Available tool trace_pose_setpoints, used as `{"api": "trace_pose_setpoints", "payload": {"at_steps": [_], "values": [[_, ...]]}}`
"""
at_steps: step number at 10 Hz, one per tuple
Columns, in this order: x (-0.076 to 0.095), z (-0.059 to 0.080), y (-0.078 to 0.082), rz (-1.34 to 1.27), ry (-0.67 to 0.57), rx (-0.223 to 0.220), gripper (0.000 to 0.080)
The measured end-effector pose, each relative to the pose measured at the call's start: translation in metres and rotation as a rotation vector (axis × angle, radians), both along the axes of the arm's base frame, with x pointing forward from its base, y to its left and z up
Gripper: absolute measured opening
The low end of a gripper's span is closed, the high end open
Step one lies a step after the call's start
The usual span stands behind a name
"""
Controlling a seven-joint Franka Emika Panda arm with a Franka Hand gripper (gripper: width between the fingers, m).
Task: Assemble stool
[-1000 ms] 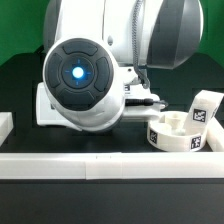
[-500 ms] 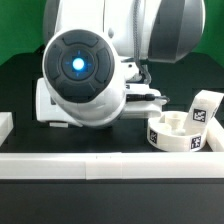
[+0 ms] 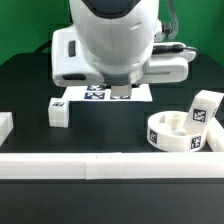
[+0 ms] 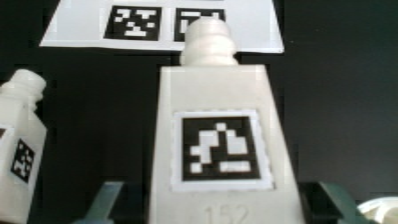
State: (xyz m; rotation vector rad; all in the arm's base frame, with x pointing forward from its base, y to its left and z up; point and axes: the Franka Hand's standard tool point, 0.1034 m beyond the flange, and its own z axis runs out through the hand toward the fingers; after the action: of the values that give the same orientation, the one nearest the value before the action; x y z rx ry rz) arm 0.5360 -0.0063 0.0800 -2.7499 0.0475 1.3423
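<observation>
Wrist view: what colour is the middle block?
Leg block: white, with a black-and-white tag. Best in wrist view.

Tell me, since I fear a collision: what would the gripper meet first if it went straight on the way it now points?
The gripper holds a leg block in partly open jaws, so its tip leads. Probably the marker board or the black table beside its edge; depth is unclear.

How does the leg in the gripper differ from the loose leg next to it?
The held leg is clamped in the gripper; the loose leg lies free on the table. The held leg's tag faces the wrist camera squarely; the loose leg's is angled. Both are white and tagged.
</observation>
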Motion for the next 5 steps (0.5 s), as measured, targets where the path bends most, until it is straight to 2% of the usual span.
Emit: {"api": "trace_pose_setpoints", "payload": {"at_steps": [1, 2, 3, 4, 5], "values": [[0.007, -0.001, 0.0, 0.0, -0.045, -0.004, 0.0337], [0.022, -0.004, -0.001, -0.004, -0.183, -0.016, 0.0337], [0.016, -0.005, -0.002, -0.035, -0.223, -0.029, 0.0337], [0.025, -0.003, 0.002, -0.068, -0.308, -0.039, 0.0337], [0.031, 0.009, 0.008, -0.093, -0.413, -0.038, 0.0337]]}}
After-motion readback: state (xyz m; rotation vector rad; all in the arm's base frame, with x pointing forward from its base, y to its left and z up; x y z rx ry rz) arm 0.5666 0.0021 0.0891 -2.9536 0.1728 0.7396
